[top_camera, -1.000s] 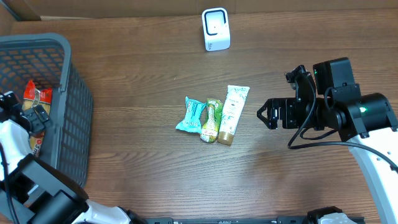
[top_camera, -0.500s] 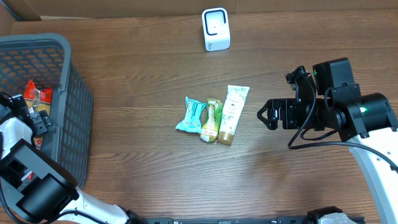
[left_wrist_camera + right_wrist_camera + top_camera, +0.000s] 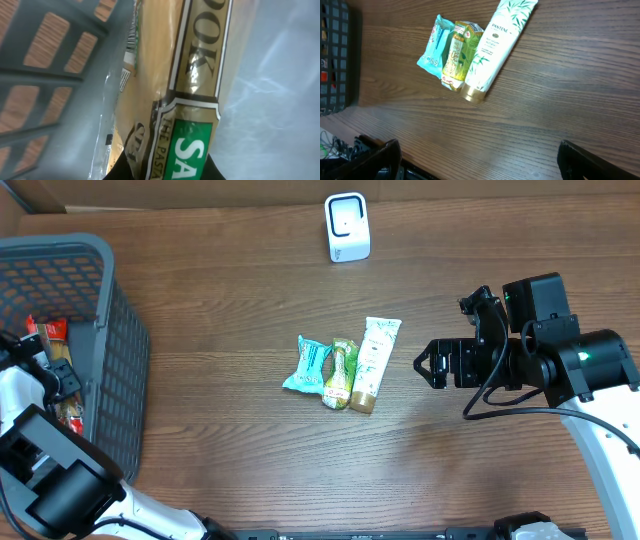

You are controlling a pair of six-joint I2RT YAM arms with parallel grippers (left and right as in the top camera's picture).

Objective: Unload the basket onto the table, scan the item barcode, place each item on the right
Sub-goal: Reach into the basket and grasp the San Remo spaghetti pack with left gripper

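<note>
This looks like a mock shop checkout. A wooden counter (image 3: 250,450) carries a white barcode scanner (image 3: 347,227) at twelve o'clock. At nine o'clock stands a grey shopping basket (image 3: 110,310) holding a pasta packet (image 3: 190,100). A shampoo tube (image 3: 374,362) and snack packets (image 3: 308,365) lie at the centre.

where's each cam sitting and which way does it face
overhead: above the table, facing down; left arm, right arm, basket, scanner show.
left wrist: inside the basket, close on a pasta packet; finger edges at bottom.
right wrist: over the table, tilted down at the Pantene tube; fingertips in lower corners.
shared: overhead and right wrist both see that tube.
</note>
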